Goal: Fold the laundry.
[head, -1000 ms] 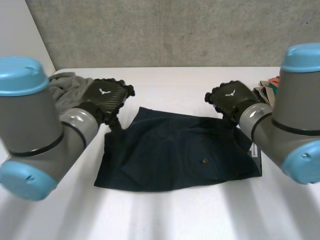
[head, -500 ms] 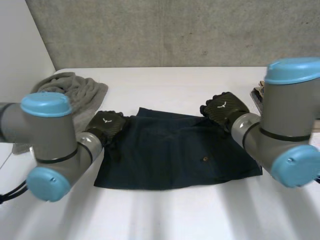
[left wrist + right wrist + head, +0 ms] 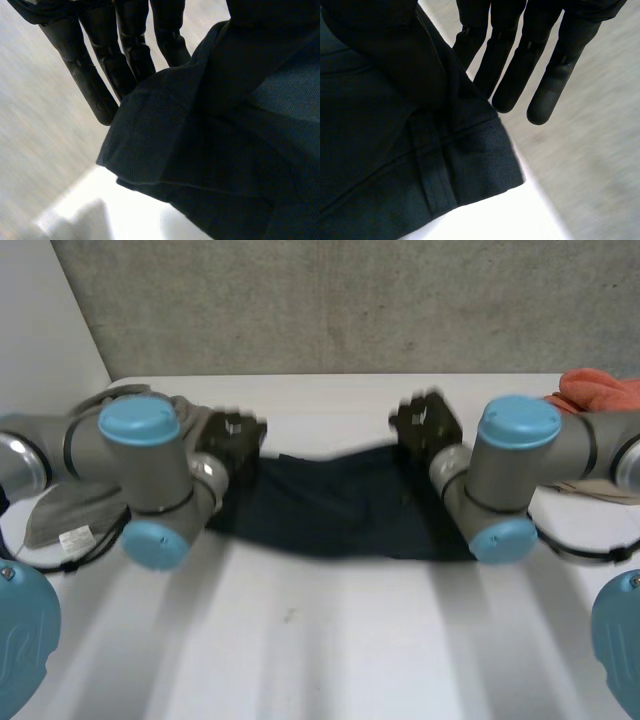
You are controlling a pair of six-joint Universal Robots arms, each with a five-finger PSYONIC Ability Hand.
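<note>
A dark navy garment [image 3: 330,508] hangs stretched between my two hands above the white table [image 3: 330,640], sagging in the middle. My left hand [image 3: 236,436] pinches its far left corner. In the left wrist view the straight fingers [image 3: 95,85] lie behind the cloth [image 3: 210,135], which drapes in folds from the grip. My right hand [image 3: 425,425] pinches the far right corner. Seen from the right wrist, the thumb [image 3: 385,55] presses the hemmed corner [image 3: 470,160] against the fingers [image 3: 520,75].
A grey cloth [image 3: 60,510] with a white label lies at the table's left, under my left arm. An orange cloth [image 3: 600,390] sits at the far right. A concrete wall [image 3: 330,300] runs behind the table.
Both hands have closed on the garment's far corners and lifted them. The garment was flat on the table; it is now raised and hangs between the hands. Both arms have swung lower and toward the far side of the table.
</note>
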